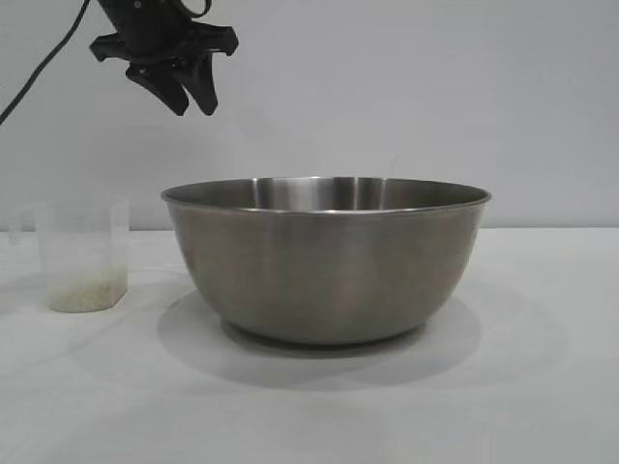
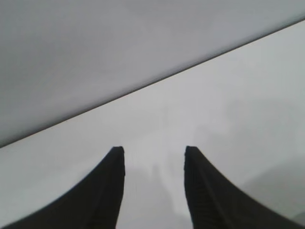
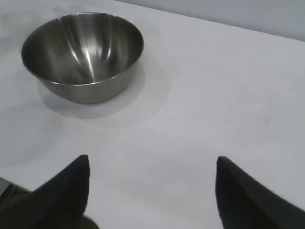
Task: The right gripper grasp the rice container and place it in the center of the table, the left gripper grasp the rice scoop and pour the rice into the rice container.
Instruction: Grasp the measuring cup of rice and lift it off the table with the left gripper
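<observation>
Your left gripper (image 1: 191,97) hangs spread and empty at eleven o'clock above the bowl (image 1: 327,259), your right gripper (image 3: 151,191) gapes wide well back from it, and the scoop (image 1: 82,255) stands at nine o'clock on the table (image 1: 542,387), rice (image 1: 85,296) inside.

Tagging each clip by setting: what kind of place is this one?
Probably a lab test bench, not a kitchen: a bare white table against a blank wall, a steel bowl, a clear scoop, and a black robot tool overhead.

Brushed steel rice container (image 1: 326,266), seemingly clear-plastic rice scoop (image 1: 85,254)
</observation>
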Controlling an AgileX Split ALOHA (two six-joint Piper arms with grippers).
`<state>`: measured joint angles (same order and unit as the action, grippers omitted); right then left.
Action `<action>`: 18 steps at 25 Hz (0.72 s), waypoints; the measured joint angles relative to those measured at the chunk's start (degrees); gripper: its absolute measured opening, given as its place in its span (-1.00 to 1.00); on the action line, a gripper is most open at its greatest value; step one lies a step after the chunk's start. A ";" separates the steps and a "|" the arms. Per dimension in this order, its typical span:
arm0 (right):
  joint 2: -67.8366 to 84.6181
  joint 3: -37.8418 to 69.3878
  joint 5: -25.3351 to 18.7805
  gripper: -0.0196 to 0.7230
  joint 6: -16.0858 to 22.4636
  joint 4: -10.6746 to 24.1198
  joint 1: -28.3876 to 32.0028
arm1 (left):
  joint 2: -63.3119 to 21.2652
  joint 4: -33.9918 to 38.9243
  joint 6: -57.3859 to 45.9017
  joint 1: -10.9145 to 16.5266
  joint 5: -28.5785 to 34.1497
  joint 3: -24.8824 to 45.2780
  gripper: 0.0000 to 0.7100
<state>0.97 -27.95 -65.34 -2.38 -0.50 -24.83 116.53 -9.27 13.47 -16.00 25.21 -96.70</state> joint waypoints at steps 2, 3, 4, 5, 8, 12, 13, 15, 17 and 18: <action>0.00 0.00 0.00 0.32 0.00 0.00 0.00 | -1.73 -0.11 0.00 0.00 -0.01 0.91 -0.30; 0.00 0.00 -0.10 0.32 0.00 0.00 0.00 | -2.87 -0.11 0.00 0.00 -0.43 2.50 -0.30; 0.00 0.00 -0.10 0.32 0.00 0.00 0.00 | -4.58 -0.11 0.00 0.00 -1.56 4.97 -0.30; 0.00 0.00 -0.10 0.32 0.00 0.00 0.00 | -6.53 -0.11 0.00 0.00 -3.59 7.63 -0.30; 0.00 0.00 -0.10 0.32 0.00 0.00 0.00 | -13.40 -0.11 0.00 0.00 -13.88 19.65 -0.30; 0.00 0.00 -0.10 0.32 0.00 0.00 0.00 | -23.46 -0.11 0.00 0.00 -33.33 39.04 -0.30; 0.00 0.00 -0.10 0.32 0.00 0.00 0.00 | -25.41 -0.21 0.00 0.00 -38.11 44.00 -0.30; 0.00 0.00 -0.10 0.32 0.00 0.00 0.00 | -29.48 -0.21 0.00 0.00 -45.42 52.33 -0.30; 0.00 0.00 -0.10 0.32 0.00 0.00 0.00 | -32.21 -0.34 0.00 0.00 -51.32 59.94 -0.30; 0.00 0.00 -0.10 0.32 0.00 0.00 0.00 | -33.24 -0.63 0.00 0.00 -54.08 63.17 -0.30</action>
<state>0.97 -27.95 -65.44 -2.38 -0.50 -24.83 83.28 -9.90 13.47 -16.00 -28.87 -33.54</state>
